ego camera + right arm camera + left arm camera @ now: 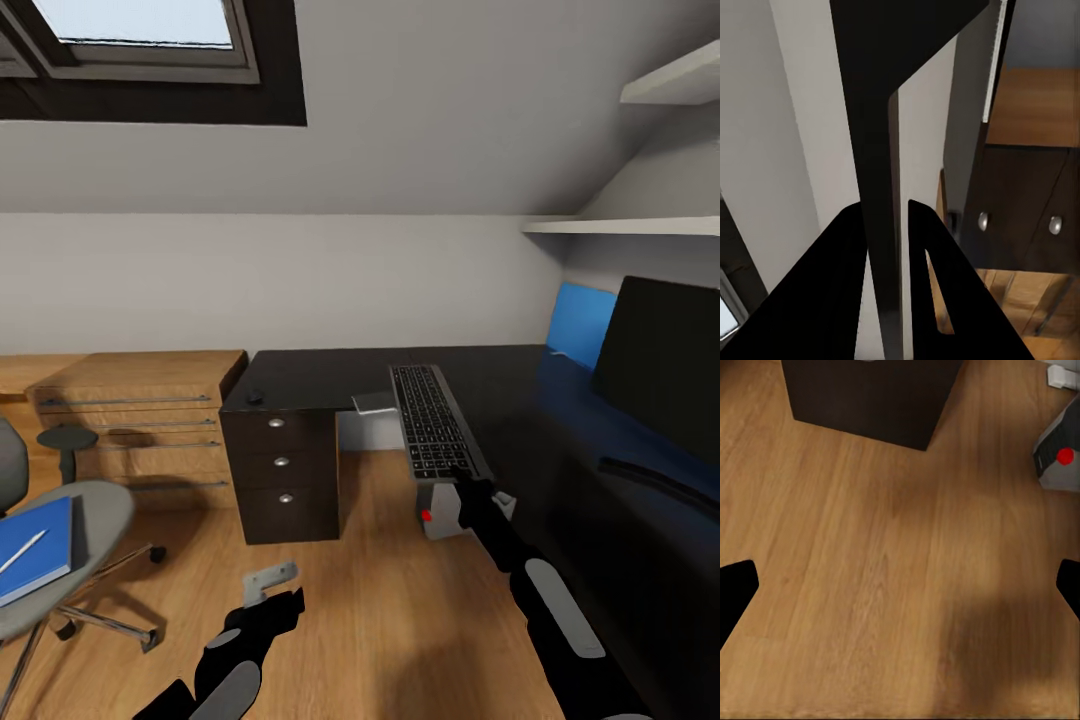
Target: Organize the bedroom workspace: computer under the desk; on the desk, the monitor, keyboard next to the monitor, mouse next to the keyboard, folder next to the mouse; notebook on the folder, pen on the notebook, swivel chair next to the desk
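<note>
Right fingers [466,478] clamped on keyboard [432,417] edge; left fingers [272,598] spread, empty. Better to lower flat onto the surface [560,420], beside monitor [665,365].

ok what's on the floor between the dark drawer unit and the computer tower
In the head view, only bare wood floor lies between the drawer unit and the computer. The keyboard, held in the right hand, hangs above the computer.

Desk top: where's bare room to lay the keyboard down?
The right hand grips the keyboard over the desk edge. Bare black top lies between it and the monitor. The far-left corner holds a small dark object.
</note>
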### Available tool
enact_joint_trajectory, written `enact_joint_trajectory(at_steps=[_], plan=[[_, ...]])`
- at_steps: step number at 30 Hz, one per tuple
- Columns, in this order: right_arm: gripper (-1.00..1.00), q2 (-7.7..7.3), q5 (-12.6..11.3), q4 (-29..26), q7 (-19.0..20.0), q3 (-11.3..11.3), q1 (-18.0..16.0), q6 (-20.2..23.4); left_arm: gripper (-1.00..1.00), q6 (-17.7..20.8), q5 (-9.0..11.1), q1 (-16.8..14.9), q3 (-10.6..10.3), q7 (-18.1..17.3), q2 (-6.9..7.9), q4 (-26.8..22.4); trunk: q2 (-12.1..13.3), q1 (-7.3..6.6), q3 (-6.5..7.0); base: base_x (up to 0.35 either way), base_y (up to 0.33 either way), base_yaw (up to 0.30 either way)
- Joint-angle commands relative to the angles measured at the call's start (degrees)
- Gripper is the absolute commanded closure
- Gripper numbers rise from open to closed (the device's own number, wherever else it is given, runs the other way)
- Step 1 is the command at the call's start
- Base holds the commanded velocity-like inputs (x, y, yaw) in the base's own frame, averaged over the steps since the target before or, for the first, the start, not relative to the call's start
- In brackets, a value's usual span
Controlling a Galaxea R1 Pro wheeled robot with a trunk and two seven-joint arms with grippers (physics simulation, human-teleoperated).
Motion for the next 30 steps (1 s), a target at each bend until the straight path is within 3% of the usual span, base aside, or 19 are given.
enact_joint_trajectory(at_steps=[1,15,23,30], plan=[[1.00,-0.04,-0.7,0.0,0.2,0.1,-0.1,0.1,-1.00,0.2,0.2,-0.1,-0.1,0.4,0.04,-0.1,0.0,-0.04,-0.06,-0.322,-0.058,0.000],[1.00,-0.04,-1.1,0.1,0.3,0.1,0.0,0.2,-1.00,0.2,0.3,-0.1,-0.1,0.4,0.04,-0.1,0.0,-0.04,-0.06,-0.332,-0.016,0.000],[1.00,-0.13,-1.2,0.1,0.3,0.0,0.0,0.2,-1.00,0.2,0.2,-0.1,-0.1,0.4,0.04,-0.1,0.0,-0.04,-0.06,-0.300,-0.186,0.000],[1.00,-1.19,-1.3,0.1,0.3,0.0,0.3,0.2,-1.00,0.2,0.2,-0.1,-0.1,0.4,0.04,-0.1,0.0,-0.04,-0.06,-0.210,-0.266,0.000]])
